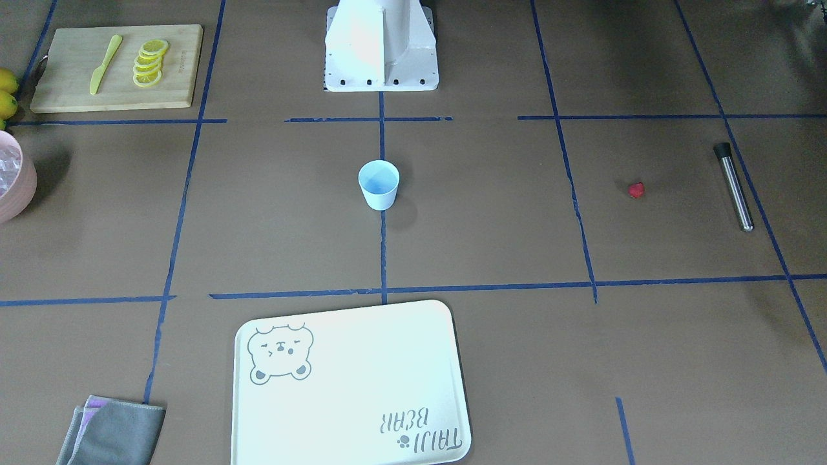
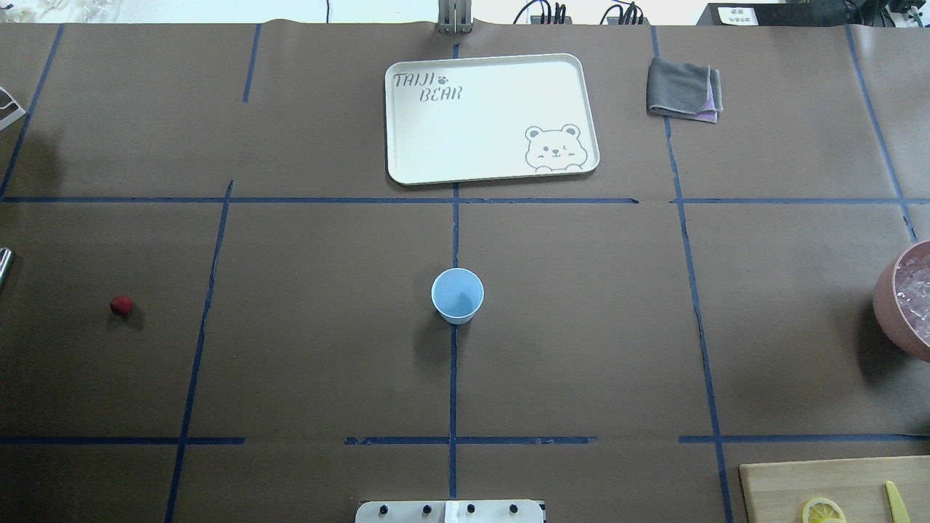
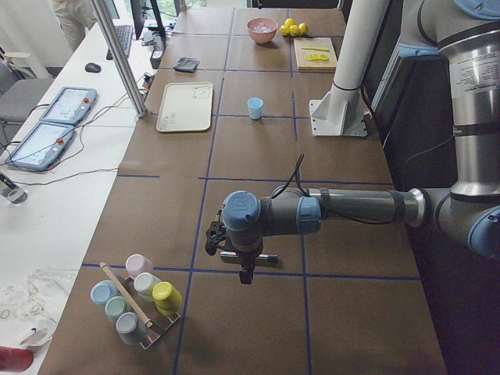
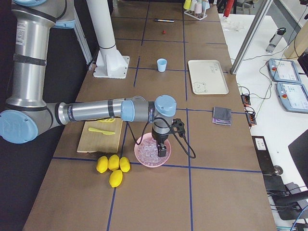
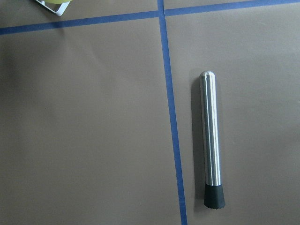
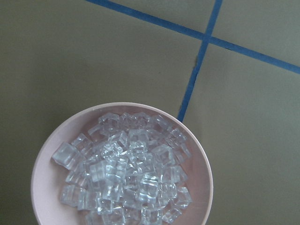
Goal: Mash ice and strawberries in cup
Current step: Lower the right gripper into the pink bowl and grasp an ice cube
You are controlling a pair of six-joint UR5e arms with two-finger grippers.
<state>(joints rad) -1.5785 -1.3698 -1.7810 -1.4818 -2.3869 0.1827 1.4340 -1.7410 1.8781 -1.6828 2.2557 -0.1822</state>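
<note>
The pale-blue cup stands upright and empty at the table's middle. The red strawberry lies alone on the robot's left side. The ice fills a pink bowl on the robot's right side. My left gripper hangs over a steel muddler with a black tip; it shows only in the exterior left view, so I cannot tell if it is open. My right gripper hangs over the ice bowl; it shows only in the exterior right view, so I cannot tell its state either.
A white bear tray and a folded grey cloth lie at the far side. A cutting board holds lemon slices and a yellow knife. Whole lemons lie beside the bowl. A rack of pastel cups stands at the left end.
</note>
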